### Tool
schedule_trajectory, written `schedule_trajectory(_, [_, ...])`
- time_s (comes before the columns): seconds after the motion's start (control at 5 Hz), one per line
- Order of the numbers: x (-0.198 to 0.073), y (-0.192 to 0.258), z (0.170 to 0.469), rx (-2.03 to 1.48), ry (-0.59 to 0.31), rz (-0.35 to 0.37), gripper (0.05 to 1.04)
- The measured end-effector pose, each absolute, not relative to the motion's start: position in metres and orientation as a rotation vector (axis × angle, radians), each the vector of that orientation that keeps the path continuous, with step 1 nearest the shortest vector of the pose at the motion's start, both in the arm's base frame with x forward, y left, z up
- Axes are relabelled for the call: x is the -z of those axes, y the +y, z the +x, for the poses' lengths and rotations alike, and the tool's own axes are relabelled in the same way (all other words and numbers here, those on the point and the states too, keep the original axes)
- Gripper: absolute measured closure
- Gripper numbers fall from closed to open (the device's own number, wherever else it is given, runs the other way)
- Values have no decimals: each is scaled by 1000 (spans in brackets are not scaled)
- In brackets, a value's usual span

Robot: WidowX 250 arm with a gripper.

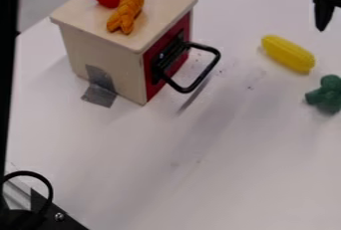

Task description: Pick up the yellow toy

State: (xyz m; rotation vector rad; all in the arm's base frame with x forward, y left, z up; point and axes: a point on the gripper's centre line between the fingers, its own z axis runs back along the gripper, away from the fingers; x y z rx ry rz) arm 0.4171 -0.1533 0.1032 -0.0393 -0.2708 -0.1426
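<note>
White tabletop [220, 174] bears the yellow toy [287, 54] on the far right, near the green toy [326, 94]. The gripper [323, 17] hangs at the far right edge; whether it is open or closed, I cannot tell. Coming down off-centre could roll that rounded toy away, perhaps against its green neighbour.

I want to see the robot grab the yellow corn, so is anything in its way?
No, nothing visible stands between the gripper and the yellow corn; just bare white table there. The green broccoli sits close by, but on the corn's far side from the gripper.
</note>
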Motion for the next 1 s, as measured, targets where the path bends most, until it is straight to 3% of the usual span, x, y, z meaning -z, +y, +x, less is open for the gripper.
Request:
schedule_trajectory(0.4, [-72, -160, 410, 142, -188, 8, 83])
schedule_trajectory(1.0, [-42, -181, 418, 129, -125, -3, 83])
